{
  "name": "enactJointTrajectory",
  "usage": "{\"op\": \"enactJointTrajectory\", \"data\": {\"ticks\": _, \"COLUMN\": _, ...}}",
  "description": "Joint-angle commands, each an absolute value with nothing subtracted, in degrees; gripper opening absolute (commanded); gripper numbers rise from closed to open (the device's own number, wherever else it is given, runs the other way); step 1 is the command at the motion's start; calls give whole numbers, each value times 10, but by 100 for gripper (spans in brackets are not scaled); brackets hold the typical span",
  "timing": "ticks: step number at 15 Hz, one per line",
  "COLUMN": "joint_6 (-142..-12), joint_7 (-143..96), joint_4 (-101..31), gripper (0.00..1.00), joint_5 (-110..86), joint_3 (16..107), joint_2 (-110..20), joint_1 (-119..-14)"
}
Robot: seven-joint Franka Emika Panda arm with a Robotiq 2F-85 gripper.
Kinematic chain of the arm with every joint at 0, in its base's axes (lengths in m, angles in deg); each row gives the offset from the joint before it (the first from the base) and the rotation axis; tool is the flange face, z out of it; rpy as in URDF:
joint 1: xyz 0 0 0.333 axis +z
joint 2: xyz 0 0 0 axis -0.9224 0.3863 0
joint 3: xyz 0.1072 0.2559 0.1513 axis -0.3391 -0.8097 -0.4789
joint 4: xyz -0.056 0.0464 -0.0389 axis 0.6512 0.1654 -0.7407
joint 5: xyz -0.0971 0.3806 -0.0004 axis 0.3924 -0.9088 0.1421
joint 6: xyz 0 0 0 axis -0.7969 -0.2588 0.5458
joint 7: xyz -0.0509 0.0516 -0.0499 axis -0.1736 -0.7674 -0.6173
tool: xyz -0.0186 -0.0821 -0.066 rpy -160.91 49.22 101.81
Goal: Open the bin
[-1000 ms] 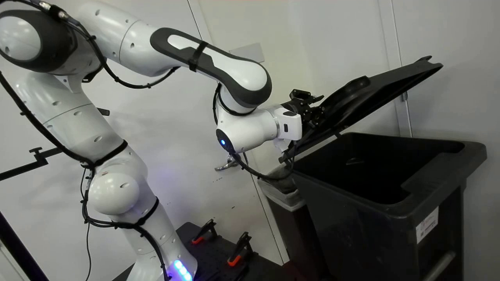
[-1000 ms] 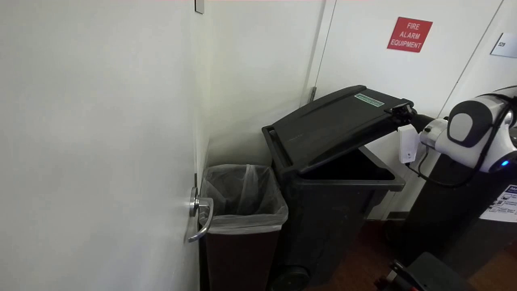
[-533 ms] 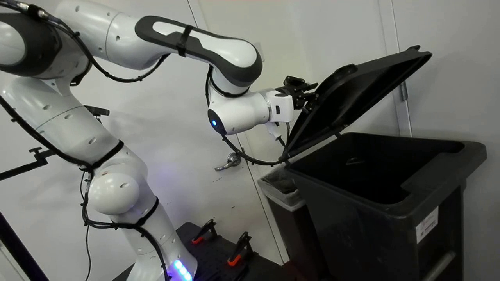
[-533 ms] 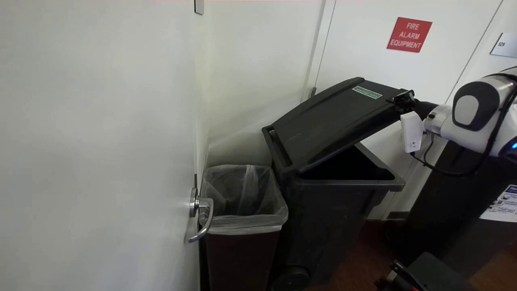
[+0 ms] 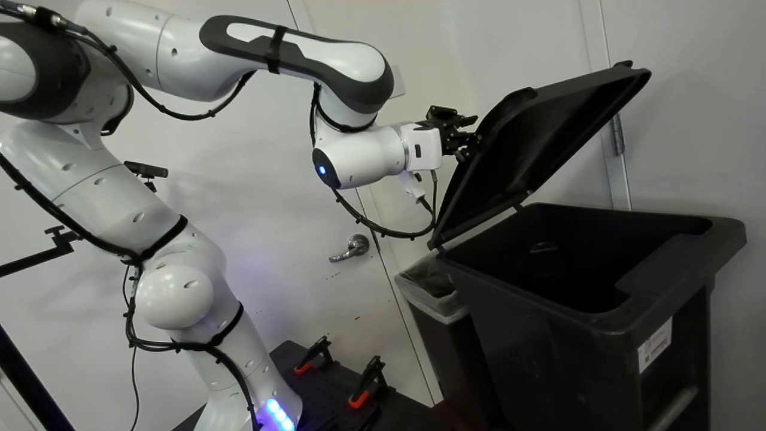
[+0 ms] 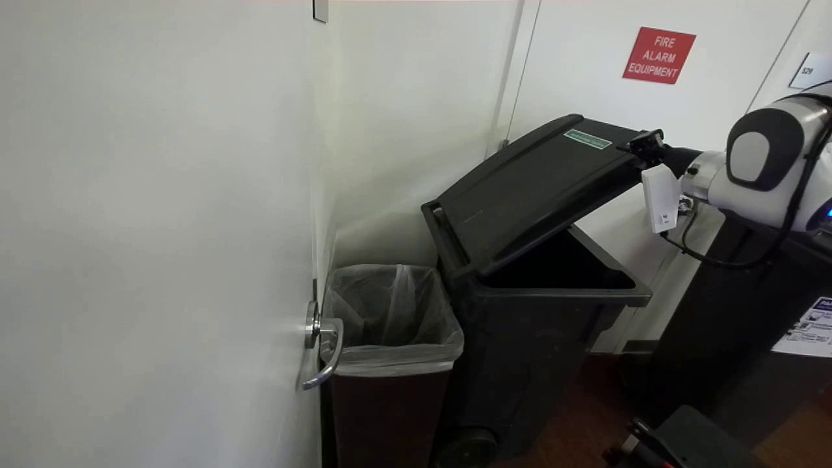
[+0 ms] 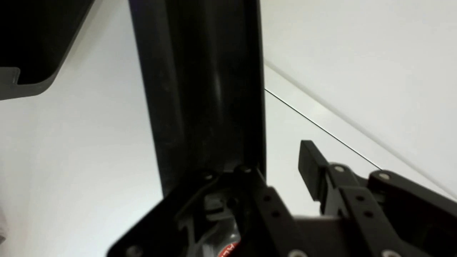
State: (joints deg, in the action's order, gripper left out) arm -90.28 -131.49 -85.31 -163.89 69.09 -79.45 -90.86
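Note:
The bin is a large black wheelie bin (image 5: pixel 568 353), also in an exterior view (image 6: pixel 526 364). Its lid (image 5: pixel 556 131) is tilted up at a slant in both exterior views, and the dark inside shows. A green-white sticker (image 6: pixel 587 138) is on the lid's top; a small white label (image 5: pixel 654 345) is on the front. My gripper (image 5: pixel 473 129) is at the lid's raised edge in both exterior views (image 6: pixel 640 148). In the wrist view the fingers (image 7: pixel 280 171) are apart; the left one overlaps the dark lid (image 7: pixel 203 89), and its contact with the lid is unclear.
A brown waste bin (image 6: pixel 390 416) with a clear liner stands beside the wheelie bin. A door handle (image 6: pixel 331 354) juts out near it. Another dark bin (image 6: pixel 702 325) stands at the right. Clamps (image 5: pixel 368 383) sit on the black robot base table (image 5: pixel 407 413).
The lid has tilted further up on its hinge. My gripper has risen with the lid's edge, and the arm has drawn up and back. The bin body has not moved.

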Motion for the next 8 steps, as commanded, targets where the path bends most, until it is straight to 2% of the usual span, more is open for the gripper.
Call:
{"op": "enactJointTrajectory", "data": {"ticks": 1, "joint_6": -908, "joint_7": -1303, "joint_4": -806, "gripper": 6, "joint_5": -1638, "joint_3": 675, "joint_2": -789, "joint_1": -912}}
{"op": "enactJointTrajectory", "data": {"ticks": 2, "joint_6": -910, "joint_7": -1304, "joint_4": -807, "gripper": 0, "joint_5": -1638, "joint_3": 674, "joint_2": -791, "joint_1": -911}}
{"op": "enactJointTrajectory", "data": {"ticks": 8, "joint_6": -972, "joint_7": -1350, "joint_4": -810, "gripper": 1, "joint_5": -1643, "joint_3": 633, "joint_2": -825, "joint_1": -908}}
